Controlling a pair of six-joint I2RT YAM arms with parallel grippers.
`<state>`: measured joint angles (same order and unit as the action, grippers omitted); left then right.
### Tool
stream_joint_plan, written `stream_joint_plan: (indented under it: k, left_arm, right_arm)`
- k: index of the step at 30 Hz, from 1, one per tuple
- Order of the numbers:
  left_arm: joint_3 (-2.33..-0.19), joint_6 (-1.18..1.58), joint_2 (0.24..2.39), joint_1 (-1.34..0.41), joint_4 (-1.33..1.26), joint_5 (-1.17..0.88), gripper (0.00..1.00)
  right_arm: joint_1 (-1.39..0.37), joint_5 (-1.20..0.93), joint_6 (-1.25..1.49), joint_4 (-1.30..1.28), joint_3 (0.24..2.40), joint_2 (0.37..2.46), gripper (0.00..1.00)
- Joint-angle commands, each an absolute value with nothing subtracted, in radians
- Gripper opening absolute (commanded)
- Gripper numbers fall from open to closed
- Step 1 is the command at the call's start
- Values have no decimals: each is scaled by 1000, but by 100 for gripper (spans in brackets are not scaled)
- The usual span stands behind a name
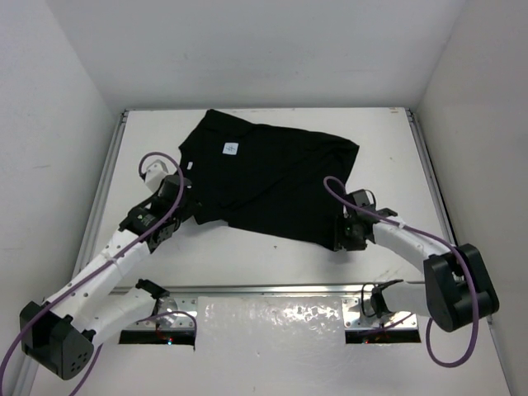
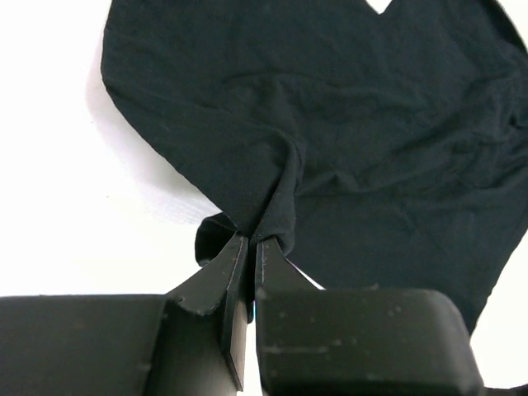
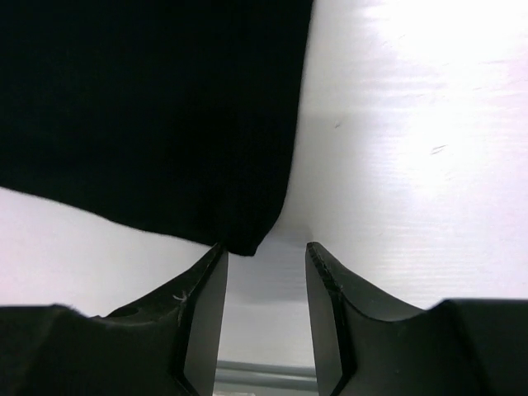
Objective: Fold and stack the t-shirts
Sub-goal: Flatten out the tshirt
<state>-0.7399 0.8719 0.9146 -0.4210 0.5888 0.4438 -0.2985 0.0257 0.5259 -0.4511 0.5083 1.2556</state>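
Top external view: the t-shirt (image 1: 272, 177) is spread, rumpled, across mid-frame on the table (image 1: 247, 260). A fold of its lower-left edge is pinched tight by the left gripper (image 2: 252, 241). At its lower-right corner the right gripper (image 3: 266, 252) is seen with jaws partly parted, nothing clamped.

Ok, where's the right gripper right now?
In the top view, the right gripper sits at the t-shirt's near right corner, jaws open with that corner at their mouth.
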Motion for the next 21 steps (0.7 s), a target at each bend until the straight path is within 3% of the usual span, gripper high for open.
stream_joint_plan:
  k: [1, 11, 14, 17, 20, 21]
  left_arm:
    - [-825, 864, 905, -417, 575, 460, 0]
    - [-861, 862, 937, -417, 574, 453, 0]
    - [-859, 862, 934, -417, 572, 457, 0]
    - [-870, 861, 936, -417, 581, 462, 0]
    - [-880, 856, 934, -417, 587, 475, 0]
    - [-888, 853, 937, -417, 591, 485, 0]
  right_arm:
    - [-350, 84, 491, -466, 543, 1264, 43]
    - [-360, 112, 445, -413, 571, 1314, 40]
    - [-362, 106, 437, -403, 589, 1376, 27]
    - [-367, 103, 446, -393, 586, 1385, 26]
    - [-376, 100, 446, -399, 595, 1361, 14]
    - [-376, 104, 446, -417, 613, 1353, 1]
